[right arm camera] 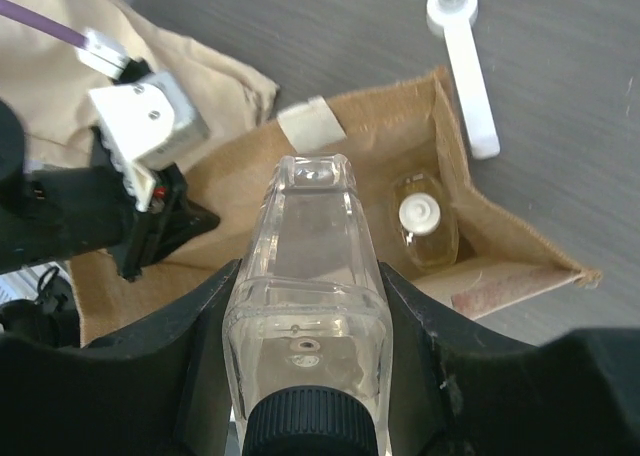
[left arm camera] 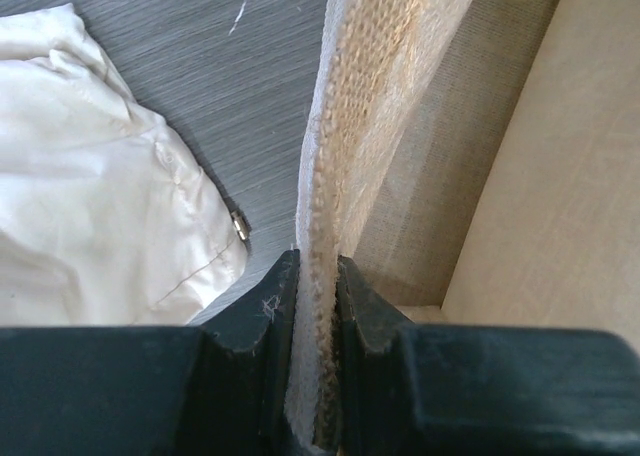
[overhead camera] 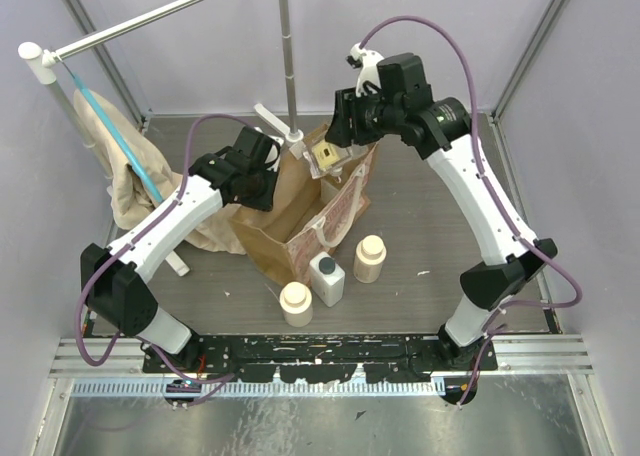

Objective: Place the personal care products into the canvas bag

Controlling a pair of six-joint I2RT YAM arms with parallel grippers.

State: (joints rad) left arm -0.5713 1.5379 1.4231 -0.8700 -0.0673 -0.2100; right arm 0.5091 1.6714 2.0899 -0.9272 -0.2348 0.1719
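Slim clear plastic bottle (right arm camera: pixel 308 246) held above the open tan-brown canvas bag (overhead camera: pixel 275 226)

The left gripper (left arm camera: pixel 318 286) has its jaws closed on the woven rim of the bag. It seems to pull that rim aside so the mouth stays wide for loading. The right gripper (right arm camera: pixel 310 311) clamps the clear bottle by its sides, dark cap toward the wrist, directly over the opening, so it should fall inside when released. A beige bottle with a white cap (right arm camera: pixel 425 226) lies already on the bag floor. On the grey table (overhead camera: pixel 450 206), just in front of the bag, stand a cream round bottle with a beige cap (overhead camera: pixel 296 303), a second cream bottle (overhead camera: pixel 369 259) and a white square bottle with a dark cap (overhead camera: pixel 327 279), not yet packed.
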